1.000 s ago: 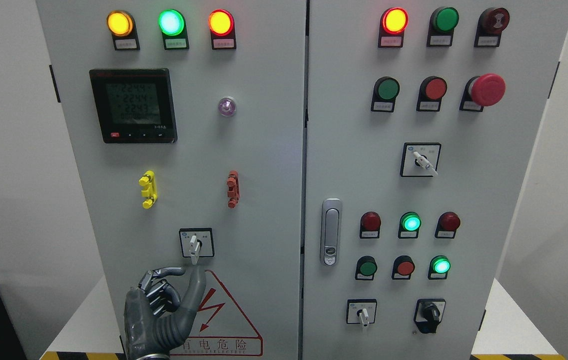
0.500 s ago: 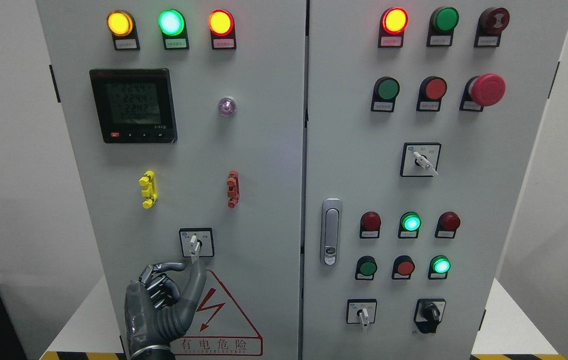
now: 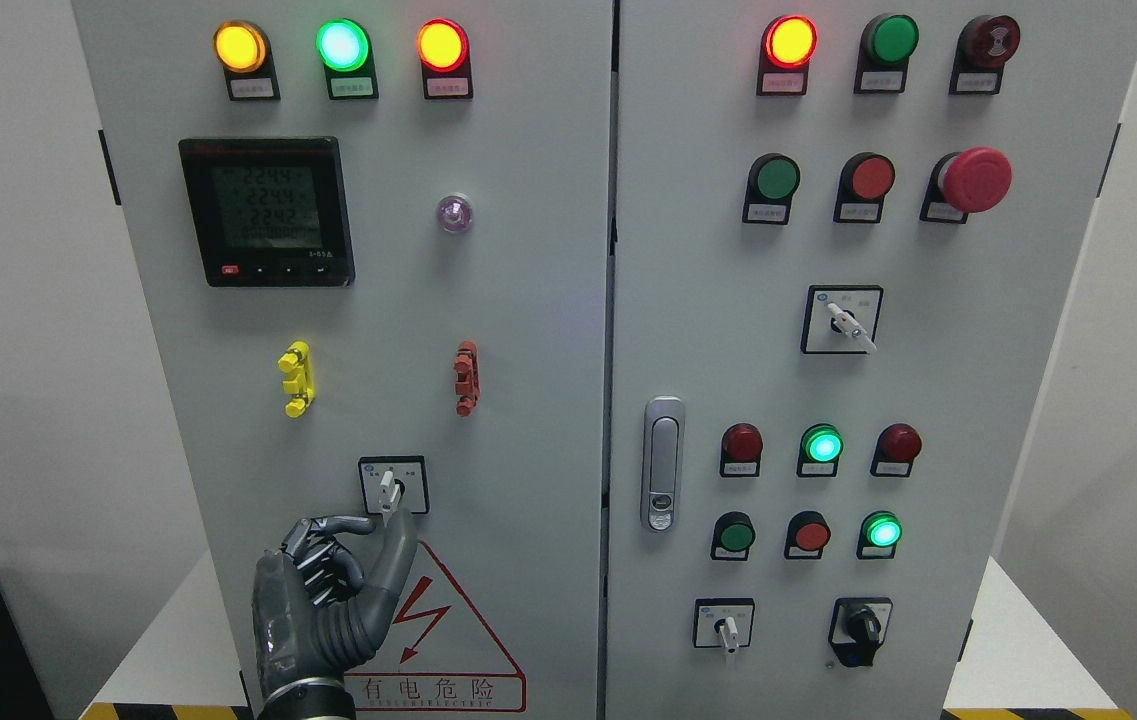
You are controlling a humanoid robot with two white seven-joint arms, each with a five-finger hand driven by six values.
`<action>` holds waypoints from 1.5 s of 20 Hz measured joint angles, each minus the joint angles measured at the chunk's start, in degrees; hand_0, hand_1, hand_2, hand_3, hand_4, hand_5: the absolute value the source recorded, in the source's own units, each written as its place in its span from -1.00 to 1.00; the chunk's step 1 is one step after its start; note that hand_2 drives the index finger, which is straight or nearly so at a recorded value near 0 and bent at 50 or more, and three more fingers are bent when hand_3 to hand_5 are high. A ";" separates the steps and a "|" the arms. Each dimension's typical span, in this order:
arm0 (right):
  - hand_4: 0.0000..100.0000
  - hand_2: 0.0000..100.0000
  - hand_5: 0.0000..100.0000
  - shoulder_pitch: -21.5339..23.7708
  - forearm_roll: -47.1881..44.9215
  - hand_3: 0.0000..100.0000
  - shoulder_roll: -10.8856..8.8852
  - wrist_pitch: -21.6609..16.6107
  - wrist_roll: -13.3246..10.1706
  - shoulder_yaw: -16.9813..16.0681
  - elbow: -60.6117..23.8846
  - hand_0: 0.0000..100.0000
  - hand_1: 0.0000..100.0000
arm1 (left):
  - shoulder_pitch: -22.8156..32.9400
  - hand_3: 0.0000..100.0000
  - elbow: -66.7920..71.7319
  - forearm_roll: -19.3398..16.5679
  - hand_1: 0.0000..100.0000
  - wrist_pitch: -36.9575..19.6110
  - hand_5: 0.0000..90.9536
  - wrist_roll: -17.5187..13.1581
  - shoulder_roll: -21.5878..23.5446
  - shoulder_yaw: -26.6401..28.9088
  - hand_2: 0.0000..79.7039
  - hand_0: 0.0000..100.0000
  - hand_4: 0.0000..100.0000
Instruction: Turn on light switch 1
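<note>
white walls frame a grey two-door electrical cabinet [image 3: 528, 300] standing on a pale platform with hazard striping at its foot. nearest the camera, the left hand [image 3: 328, 590] rises from the bottom edge, just below the rotary selector switch [image 3: 391, 487] on the left door. its fingers are curled in and hold nothing, except one digit [image 3: 398, 540] stretched up so its tip touches the lower end of the switch's white lever, probably so that a sideways push can rotate it. the right hand is not in view. just right of the hand sits a red warning triangle [image 3: 438, 620]. above the switch: one yellow clip [image 3: 296, 378], one red clip [image 3: 466, 377], one digital meter [image 3: 266, 212], one small violet lamp [image 3: 454, 213], and three lit lamps along the top. the right door carries two more rotary selectors, one black knob, and a latch handle [image 3: 663, 464].
</note>
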 measured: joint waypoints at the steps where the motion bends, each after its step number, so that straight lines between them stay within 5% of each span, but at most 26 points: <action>1: -1.00 -1.00 -1.00 0.00 0.00 -1.00 0.00 0.00 0.00 0.00 0.00 -1.00 -1.00 | -0.09 1.00 0.01 0.00 0.33 0.08 0.93 0.00 -0.02 0.00 0.38 -0.77 0.90; 30: -1.00 -1.00 -1.00 0.00 0.00 -1.00 0.00 0.00 -0.02 -0.01 0.00 -1.00 -1.00 | -3.11 1.00 0.10 1.81 0.33 5.22 0.94 0.53 -0.34 -0.32 0.42 -0.72 0.91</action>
